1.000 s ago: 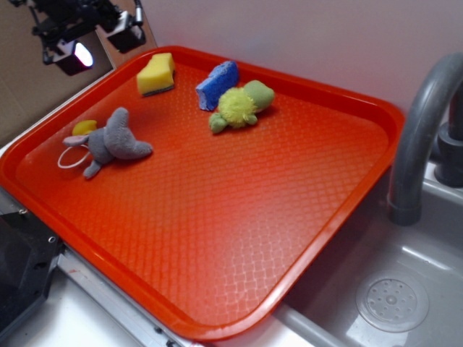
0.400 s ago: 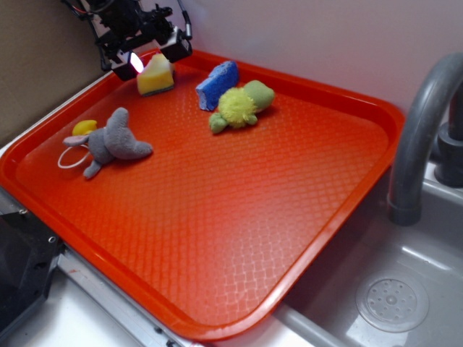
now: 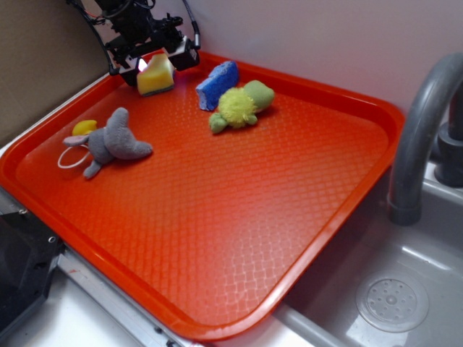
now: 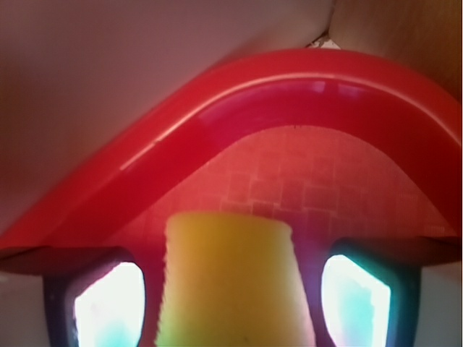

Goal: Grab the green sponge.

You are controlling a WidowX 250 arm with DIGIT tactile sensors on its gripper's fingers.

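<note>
An orange tray (image 3: pixel 304 217) with a diamond-textured floor is set beside a grey sink basin (image 3: pixel 405 289), under a curved grey faucet (image 3: pixel 419 130) and against a pale wall. At the tray's far left corner, the green sponge (image 3: pixel 155 74) — a yellow foam wedge with a thin dark layer along its base — is seen resting on the tray floor, close to the raised rim. The black gripper (image 3: pixel 155 61) is positioned low over it, with one finger shown on each side of the block. In the wrist view, the sponge (image 4: pixel 230 278) fills the centre of the lower frame, flanked by two brightly lit pads (image 4: pixel 108 307), with narrow gaps visible on both sides; the jaws are spread and the foam is straddled rather than pinched. The tray's curved rim (image 4: pixel 239 87) is seen just beyond it.

To the sponge's right, a blue sponge (image 3: pixel 217 84) is propped on its edge, and just beside that a green plush toy (image 3: pixel 242 105) with a fuzzy yellow-green ball is laid. Nearer the tray's left edge, well apart from the sponges, a grey plush animal (image 3: pixel 108 142) is sprawled — a small yellow piece (image 3: pixel 85 127) is seen touching its far side and a white loop (image 3: pixel 70 157) at its near side.
</note>
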